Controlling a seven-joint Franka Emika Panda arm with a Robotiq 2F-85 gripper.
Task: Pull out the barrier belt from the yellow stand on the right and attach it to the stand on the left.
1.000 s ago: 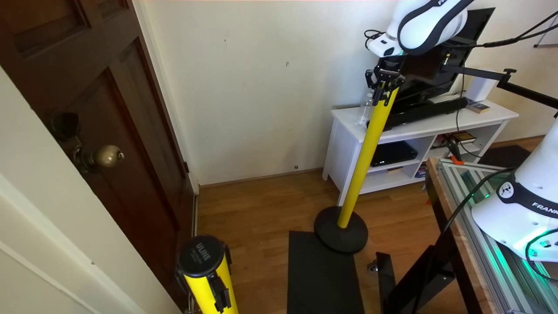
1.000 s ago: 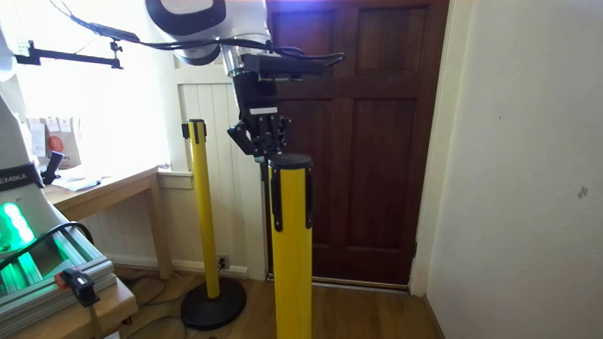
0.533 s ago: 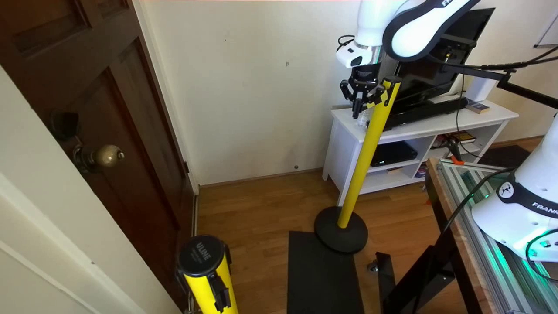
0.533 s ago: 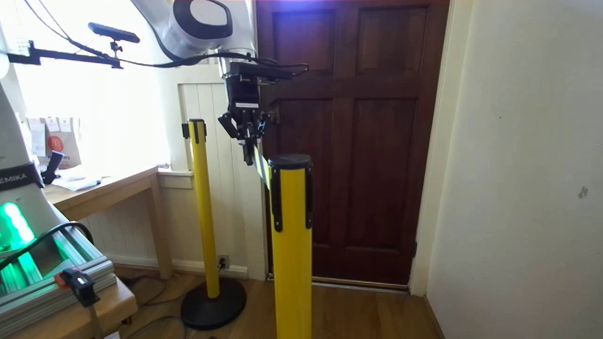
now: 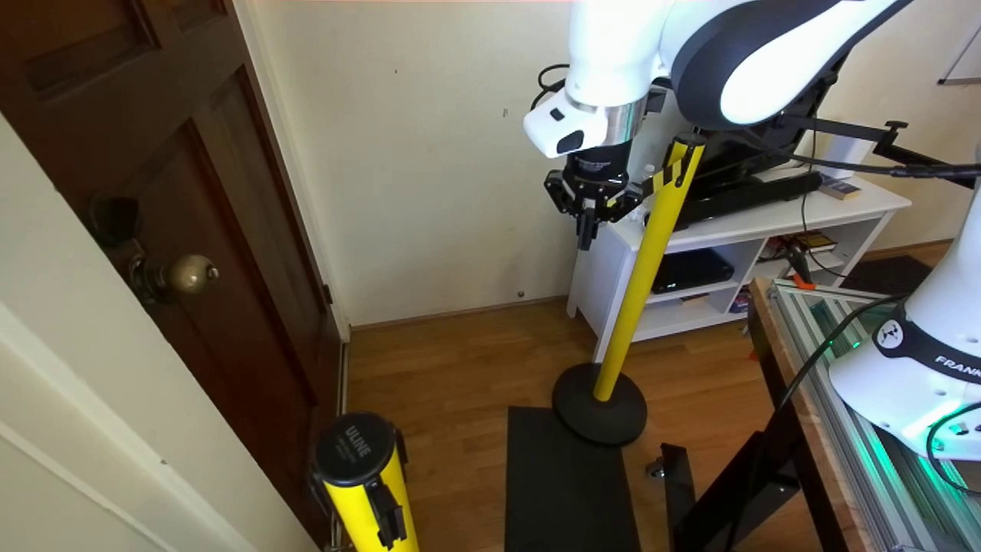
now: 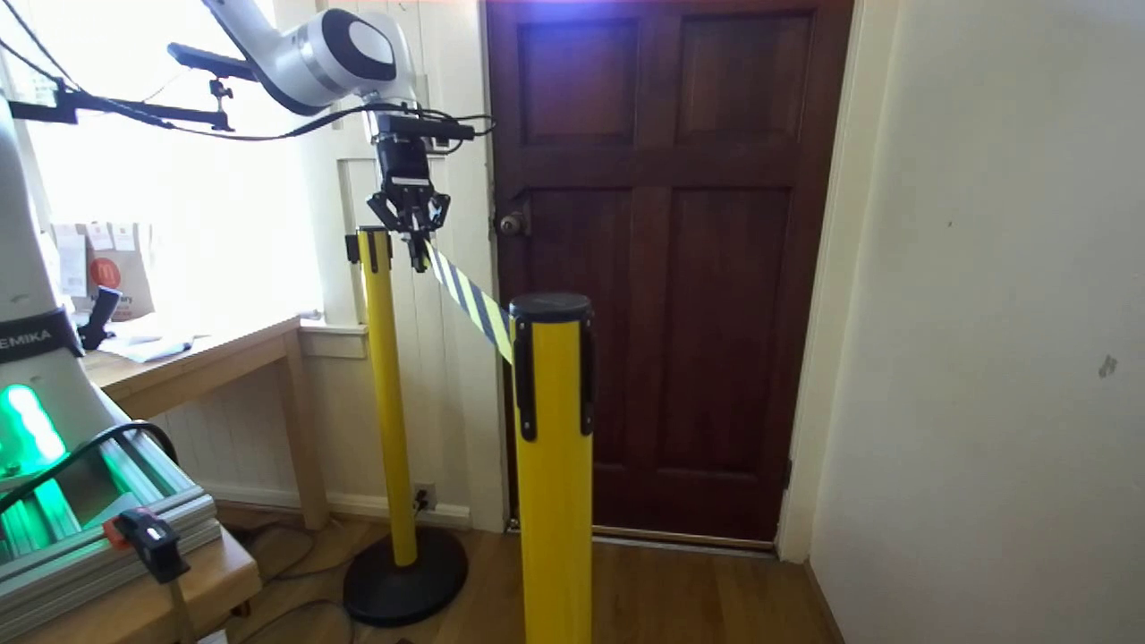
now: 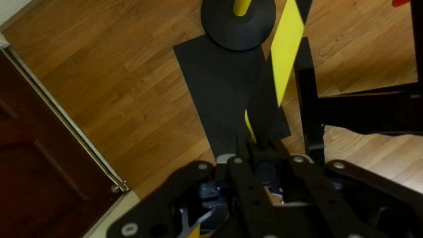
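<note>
Nearest in an exterior view, the left stand [image 5: 366, 502] reads ULINE on top, the robot base [image 5: 920, 387] FRANK. Beyond, the pincer [image 5: 585, 239] grips the barrier belt [image 6: 467, 295], running from the right stand [image 5: 646, 268]. Far back in an exterior view, a bag [image 6: 130, 277] shows a red M.

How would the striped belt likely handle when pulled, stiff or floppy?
Likely floppy: the striped belt looks thin and flat. Its straight run from the right stand to the gripper suggests tension, so it may spring back if released.
</note>
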